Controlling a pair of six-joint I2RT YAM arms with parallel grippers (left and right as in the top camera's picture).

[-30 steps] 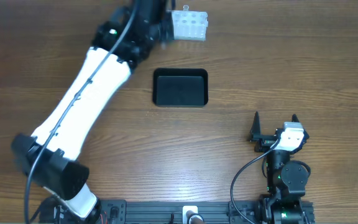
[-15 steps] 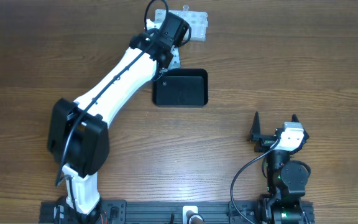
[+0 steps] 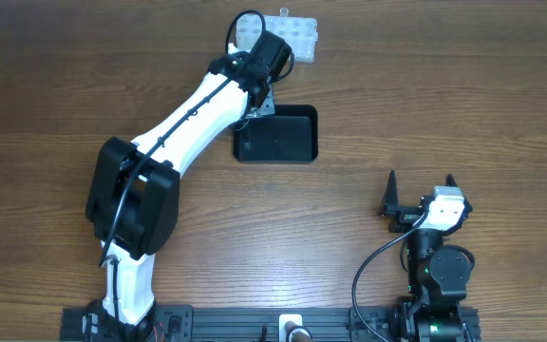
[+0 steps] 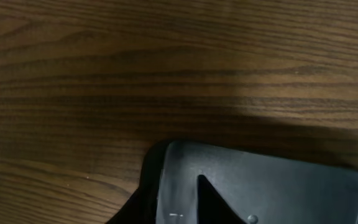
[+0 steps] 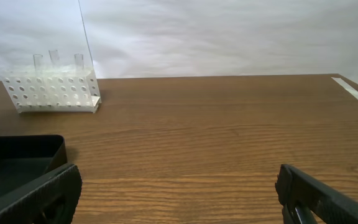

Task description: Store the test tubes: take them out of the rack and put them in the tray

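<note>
Brown wooden table (image 3: 463, 85) carries a white rack (image 3: 297, 40) at its far edge, three test tubes (image 5: 54, 59) upright in it, with the black tray (image 3: 297, 142) nearby. Left gripper (image 3: 262, 98) hangs over the tray's corner; its grip I cannot tell. Right gripper (image 3: 421, 182) rests spread wide, well apart.

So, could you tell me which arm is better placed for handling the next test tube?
Probably left: the left gripper is over a corner of the black tray, beside the test tube rack; the right gripper sits open near its base, far from both.
</note>
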